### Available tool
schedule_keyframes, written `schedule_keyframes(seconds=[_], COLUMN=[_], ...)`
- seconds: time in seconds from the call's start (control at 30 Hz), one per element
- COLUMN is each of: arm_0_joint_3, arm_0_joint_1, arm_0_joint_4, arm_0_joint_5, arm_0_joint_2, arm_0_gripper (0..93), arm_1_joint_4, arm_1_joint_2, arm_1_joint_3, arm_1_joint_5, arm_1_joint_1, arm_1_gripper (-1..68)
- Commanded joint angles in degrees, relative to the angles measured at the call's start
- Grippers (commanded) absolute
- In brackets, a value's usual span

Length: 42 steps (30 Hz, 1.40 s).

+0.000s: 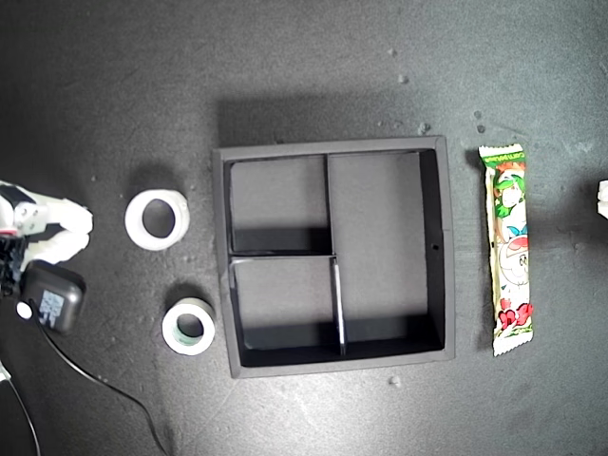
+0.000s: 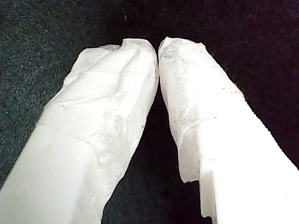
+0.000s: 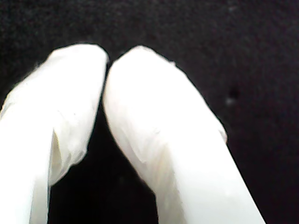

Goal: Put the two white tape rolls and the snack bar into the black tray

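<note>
My first gripper [image 2: 158,46] and my second gripper [image 3: 108,58], fingers pressed together, hold nothing; the snack bar [image 1: 507,249] beside the black tray [image 1: 436,249] looks light and crinkly, best pinched mid-length.

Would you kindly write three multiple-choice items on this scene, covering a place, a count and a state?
1. In the exterior view, the snack bar lies:
A. right of the tray
B. inside the tray
C. left of the tray

2. White tape rolls on the table:
A. one
B. two
C. three

3. My first gripper is:
A. shut on a roll
B. wide open
C. shut, holding nothing

Answers: 1 A, it lies beside the tray's right wall. 2 B, wider roll, smaller roll. 3 C, fingertips meet with nothing between.
</note>
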Motion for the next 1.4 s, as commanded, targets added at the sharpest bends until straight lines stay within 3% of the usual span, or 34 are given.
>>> schedule_keyframes(seconds=[0.0,0.5,0.93,1.2,1.37], arm_0_joint_3=[3.43,3.43,3.43,3.43,3.43], arm_0_joint_1=[0.26,0.44,1.85,1.23,2.81], arm_0_joint_4=[2.2,2.2,-3.6,-15.73,-17.31], arm_0_joint_5=[-0.7,-0.18,-8.35,3.52,3.87], arm_0_joint_2=[2.99,2.99,2.9,2.99,2.99], arm_0_gripper=[0.1,0.1,0.1,0.0,0.0], arm_1_joint_4=[0.09,0.09,-2.99,-11.25,-16.17], arm_1_joint_2=[-0.18,-0.18,-0.18,-0.18,-0.18], arm_1_joint_3=[0.62,0.62,0.62,0.62,0.62], arm_1_joint_5=[-2.81,-2.81,-7.47,-9.76,-11.69], arm_1_joint_1=[0.26,0.18,2.81,3.16,4.57], arm_1_gripper=[0.0,-0.1,-0.3,-0.3,-0.3])
